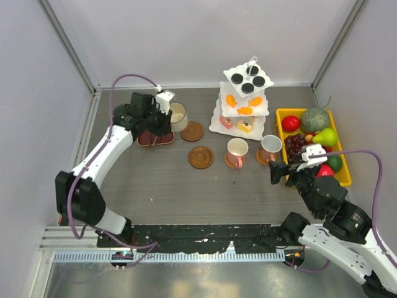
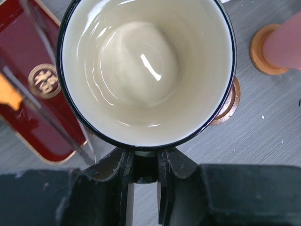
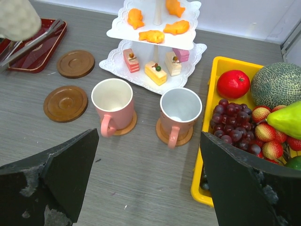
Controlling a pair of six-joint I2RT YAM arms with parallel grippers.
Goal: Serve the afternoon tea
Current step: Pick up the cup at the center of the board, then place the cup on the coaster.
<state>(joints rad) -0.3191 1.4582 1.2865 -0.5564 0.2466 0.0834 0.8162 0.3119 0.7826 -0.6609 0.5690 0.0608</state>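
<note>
So the left jaws are pinched nearly closed on a pale bit at the near side of a mug (image 2: 146,70). It's glossy cream glaze inside with a thin dark rim, and it sits at the back left, between the dark red lacquered tray (image 2: 51,134) and the far coaster (image 3: 75,63); can't tell if it's touching down. Metal tongs (image 3: 35,40) lie across that tray, which has a little gold emblem on it. The right jaws are spread as wide as they go with nothing in them, hanging over the near right of the grey wood-grain surface (image 1: 161,180), and the black fingers (image 3: 51,179) look scuffed at the edges. Ahead of them, two matte pink mugs (image 3: 112,101) (image 3: 180,110) each stand on a round brown coaster, handles pointing toward the near edge. A second bare coaster (image 3: 65,103), with ringed grooves, lies left of them. Behind is the white tiered stand (image 3: 114,64) with scalloped edges. It has black round sweets (image 1: 247,82) up top, orange fish-shaped ones (image 3: 152,36) in the middle, and small layered cake squares (image 3: 155,72) at the bottom. The yellow plastic tray (image 3: 223,62) on the right holds a netted melon (image 3: 275,84), dark grapes (image 3: 235,125) and a green pear (image 3: 289,117).
</note>
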